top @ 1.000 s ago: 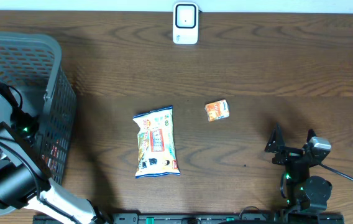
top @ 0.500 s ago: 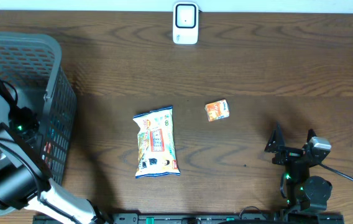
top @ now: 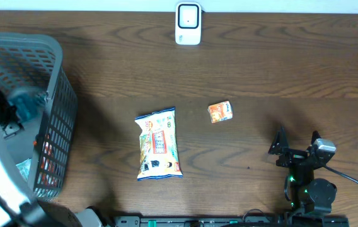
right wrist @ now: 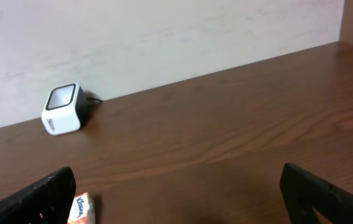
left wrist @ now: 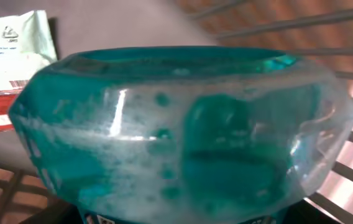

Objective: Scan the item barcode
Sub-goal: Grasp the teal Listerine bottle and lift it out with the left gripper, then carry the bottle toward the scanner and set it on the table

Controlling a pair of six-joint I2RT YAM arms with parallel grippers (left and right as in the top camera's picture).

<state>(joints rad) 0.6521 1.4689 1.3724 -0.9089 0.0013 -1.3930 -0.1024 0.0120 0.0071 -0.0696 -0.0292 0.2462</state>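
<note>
The left gripper (top: 14, 108) is above the grey basket (top: 62, 129) at the left side of the table (top: 292, 75). At its tip there is a teal bottle (top: 29, 101), the item that has to be scanned. In the left wrist view this bottle (left wrist: 183, 130) fills almost the whole picture. It is clear plastic with teal liquid and white foam inside. The fingers themselves are hidden behind it, but the bottle sits right at the gripper, above the basket floor, so the jaws are closed on its body. Below the bottle, on the basket floor, lies a white packet (left wrist: 9, 43) with red print. The bars of the basket wall are seen at the right side of that view.

The scanner (top: 188, 23), a small white box with a dark window, stands at the far edge of the table, well apart from the basket and the bottle.

In the middle of the table a snack bag (top: 159, 144) lies flat, with its long side pointing away from the robot. To its right, a little farther from the robot, lies a small orange packet (top: 220, 111). The two do not touch.

The right gripper (top: 297, 139) is well above the near right part of the table. Its jaws are spread wide and there is nothing between them. In the right wrist view the two dark fingers (right wrist: 36, 199) are at the bottom corners, and the scanner and the orange packet are visible between them.
</note>
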